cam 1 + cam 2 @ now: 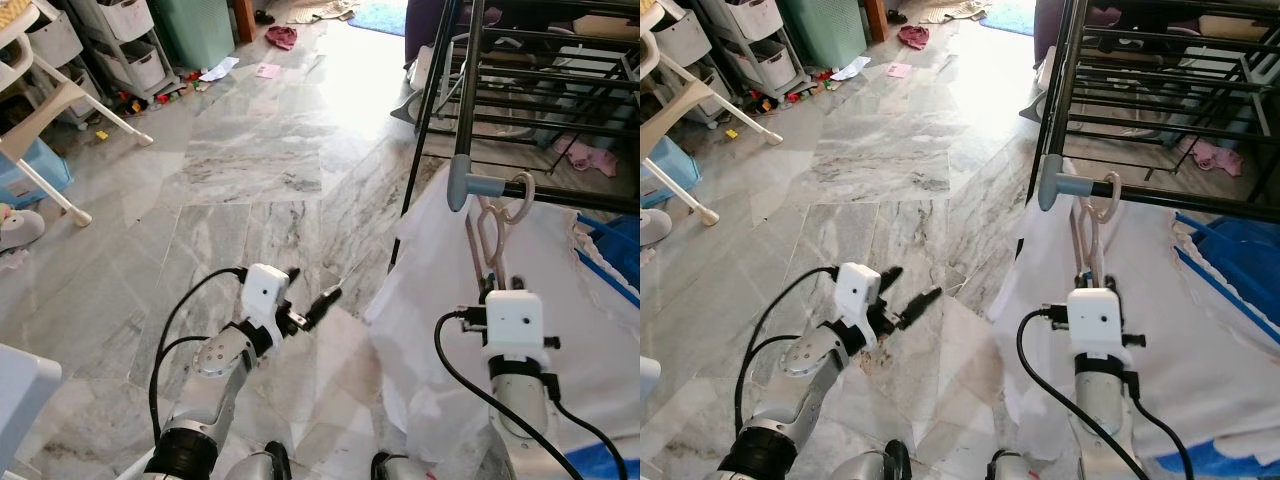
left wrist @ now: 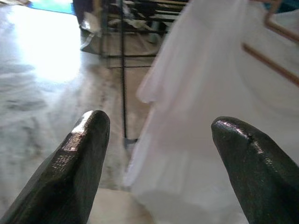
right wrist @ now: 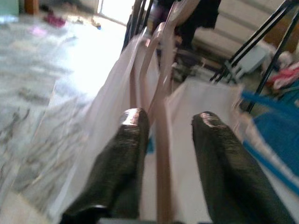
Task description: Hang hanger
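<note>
closest to the camera, the right claw is seen with its fingers narrowly parted around the stem of the pale hanger, whose hook rests over the grey end of the drying rack's rail. the left claw is held wide open and empty above the floor. the hanger is judged light, stiff and somewhat slippery, weighted by the soft white garment, so it is best gripped on the stem just below the hook.

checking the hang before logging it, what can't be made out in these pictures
- Right gripper fingers: its own wrist block hides them in the eye views.
- Hanger grip: right wrist view is blurred, contact unclear.
- Hook on the rack bar: too small to confirm seating.
- White garment: lower edge cut off.
</note>
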`<state>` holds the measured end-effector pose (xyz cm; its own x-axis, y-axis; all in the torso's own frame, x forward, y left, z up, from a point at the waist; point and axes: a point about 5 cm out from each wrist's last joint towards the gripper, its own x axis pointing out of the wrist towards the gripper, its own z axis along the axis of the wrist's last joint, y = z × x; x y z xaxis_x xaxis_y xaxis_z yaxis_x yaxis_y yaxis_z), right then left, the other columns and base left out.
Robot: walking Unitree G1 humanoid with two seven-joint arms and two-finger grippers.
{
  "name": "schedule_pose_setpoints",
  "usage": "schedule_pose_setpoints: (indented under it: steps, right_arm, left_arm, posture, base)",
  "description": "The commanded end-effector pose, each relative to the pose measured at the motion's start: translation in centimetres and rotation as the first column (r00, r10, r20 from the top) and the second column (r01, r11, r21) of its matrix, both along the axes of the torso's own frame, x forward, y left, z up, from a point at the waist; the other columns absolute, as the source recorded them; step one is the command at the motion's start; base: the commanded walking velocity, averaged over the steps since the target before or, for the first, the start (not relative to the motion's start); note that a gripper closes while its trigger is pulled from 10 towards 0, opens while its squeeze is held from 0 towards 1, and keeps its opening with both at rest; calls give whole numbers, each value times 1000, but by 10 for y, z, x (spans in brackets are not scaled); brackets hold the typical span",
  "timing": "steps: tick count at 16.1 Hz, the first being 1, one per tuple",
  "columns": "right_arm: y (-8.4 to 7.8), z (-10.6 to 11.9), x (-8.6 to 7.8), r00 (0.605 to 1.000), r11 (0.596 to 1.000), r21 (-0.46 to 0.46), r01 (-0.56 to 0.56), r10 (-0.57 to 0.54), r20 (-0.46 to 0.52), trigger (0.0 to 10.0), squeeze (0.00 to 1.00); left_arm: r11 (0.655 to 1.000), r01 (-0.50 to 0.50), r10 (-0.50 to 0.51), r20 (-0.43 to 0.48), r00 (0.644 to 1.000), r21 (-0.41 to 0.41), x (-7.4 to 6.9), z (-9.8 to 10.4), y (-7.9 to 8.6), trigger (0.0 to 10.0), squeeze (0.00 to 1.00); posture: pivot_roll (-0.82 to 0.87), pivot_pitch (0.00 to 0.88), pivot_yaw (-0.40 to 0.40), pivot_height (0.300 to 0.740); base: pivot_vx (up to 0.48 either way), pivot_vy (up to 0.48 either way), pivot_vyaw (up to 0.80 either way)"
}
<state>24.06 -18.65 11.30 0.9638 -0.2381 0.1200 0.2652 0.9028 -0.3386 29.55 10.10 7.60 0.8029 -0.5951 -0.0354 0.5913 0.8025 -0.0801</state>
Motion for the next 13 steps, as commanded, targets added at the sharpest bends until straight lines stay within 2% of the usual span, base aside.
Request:
schedule_pose_setpoints:
  steps: [1,6,8,10,11,12,13]
  right_arm:
    - [3,5,-4,999,999,-29,-17,18,26,10000,1000]
    - [3,9,-8,999,999,-44,-32,34,40,10000,1000]
    - [4,9,-8,998,999,7,-47,47,38,10000,1000]
    - [12,8,-6,995,987,129,-97,94,33,10000,1000]
    - [16,9,-4,992,974,187,-129,124,38,10000,878]
    - [20,10,-3,987,969,188,-159,153,44,10000,459]
    - [19,10,-3,987,969,188,-160,155,43,10000,459]
  left_arm:
    - [997,-61,61,9,998,38,-2,-2,11,10000,0]
    - [971,-197,198,9,980,137,-4,-12,28,10000,0]
    - [965,-212,214,1,977,152,-7,-16,32,10000,0]
    - [959,-230,233,-2,972,164,-11,-19,34,10000,0]
    - [949,-263,265,15,964,173,-13,-20,37,10000,0]
    - [937,-302,304,16,953,176,-16,-22,42,10000,0]
    - [936,-305,308,13,951,175,-16,-23,43,10000,0]
  posture:
    - [-151,184,81,740]
    - [-147,182,68,740]
    - [-142,184,61,740]
    - [-139,184,59,740]
    - [-136,183,57,740]
    - [-135,184,56,740]
    - [-134,185,53,740]
  base:
    - [0,0,0]
    - [0,0,0]
    - [0,0,0]
    - [0,0,0]
    - [0,0,0]
    - [0,0,0]
    - [0,0,0]
